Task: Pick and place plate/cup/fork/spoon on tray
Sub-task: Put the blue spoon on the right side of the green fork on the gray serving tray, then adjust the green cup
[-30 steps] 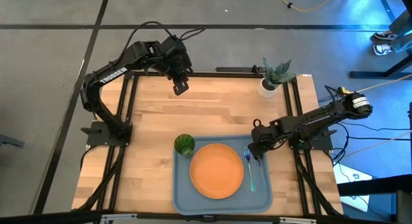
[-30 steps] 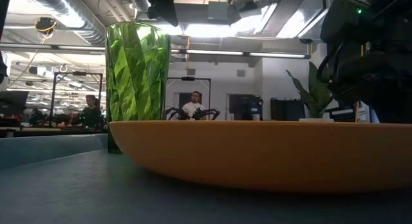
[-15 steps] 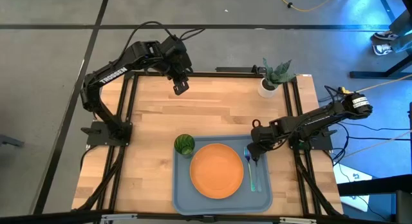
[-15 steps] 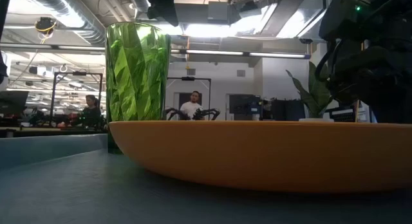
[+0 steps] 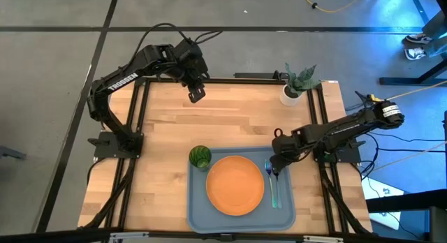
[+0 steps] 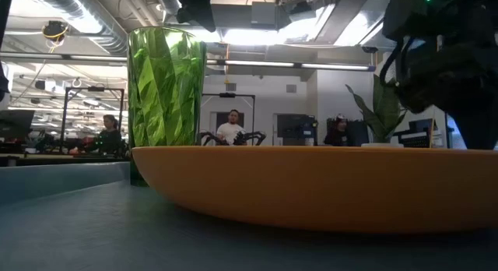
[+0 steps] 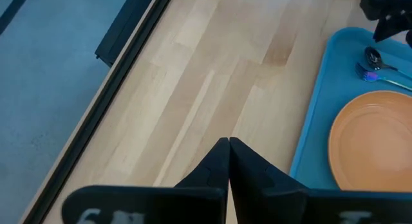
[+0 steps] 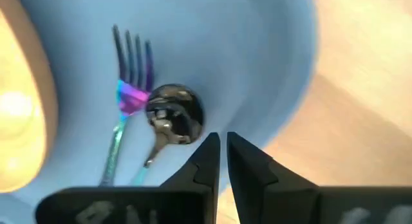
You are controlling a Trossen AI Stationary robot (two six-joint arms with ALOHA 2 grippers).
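The left gripper (image 5: 196, 96) hangs over the far left of the tabletop (image 5: 230, 117), well away from the tray; in its wrist view the fingers meet with no gap and nothing between them.

On the tray (image 5: 198, 214), the cup (image 5: 200, 156) stands upright in the far left corner, just beside the plate's rim. The plate (image 5: 235, 184) lies flat in the middle. To its right, in the strip between plate and tray rim, the fork (image 5: 268, 174) and the spoon (image 5: 274, 187) lie side by side. Both long axes run front to back, heads toward the far edge and handles toward the near one. In the right wrist view the purple fork head (image 8: 133, 69) and the dark spoon bowl (image 8: 175, 113) sit nearly touching.

The right gripper (image 5: 277, 167) hovers directly over the utensil heads, at the far right part of the tray. Its fingers stand only a narrow slit apart and hold nothing; the spoon bowl lies below and slightly to one side of the tips.

All four things appear to rest on the tray, so the task looks essentially complete. The right arm is by far the nearer to the utensils; its likely next move is to close its fingers, still down at the utensils.
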